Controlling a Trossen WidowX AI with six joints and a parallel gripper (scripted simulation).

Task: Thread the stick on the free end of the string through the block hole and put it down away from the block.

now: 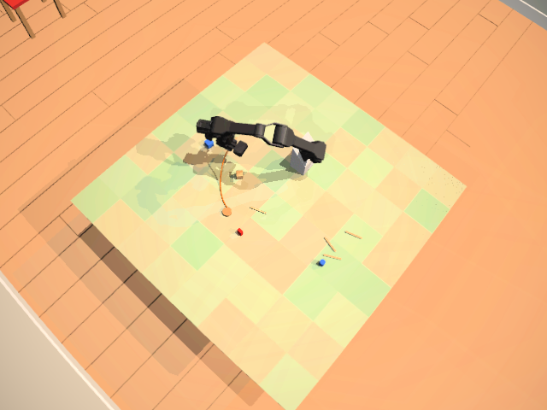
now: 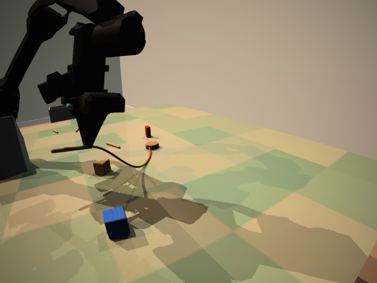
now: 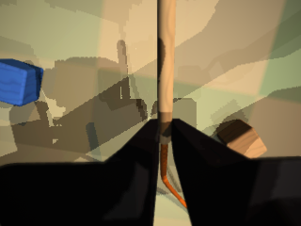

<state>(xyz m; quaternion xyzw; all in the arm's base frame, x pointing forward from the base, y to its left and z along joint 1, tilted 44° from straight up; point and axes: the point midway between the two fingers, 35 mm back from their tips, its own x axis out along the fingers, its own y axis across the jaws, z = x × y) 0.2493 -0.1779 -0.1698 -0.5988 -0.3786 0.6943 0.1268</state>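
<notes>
My gripper [image 2: 87,145] [image 3: 164,126] [image 1: 226,148] is shut on the thin wooden stick [image 2: 65,149] [image 3: 166,61], holding it level in the air above the table. The orange string [image 2: 128,164] [image 1: 220,185] [image 3: 168,181] runs from the stick's held end in a sagging curve down to the round wooden button [image 2: 151,144] [image 1: 226,212]. The wooden block [image 2: 101,166] [image 1: 238,174] [image 3: 241,138] sits on the table below and to the side of the gripper, with the hole side facing the exterior camera. The string does not pass through the block.
A blue cube [image 2: 116,222] [image 1: 208,143] [image 3: 19,81] lies near the gripper. A red piece [image 2: 147,131] [image 1: 239,231] stands by the button. Loose sticks lie by the button [image 1: 257,210] [image 2: 112,145] and further off [image 1: 353,234] [image 1: 329,243]. A second blue cube [image 1: 321,262] lies by them. The arm's base [image 1: 302,161] is close.
</notes>
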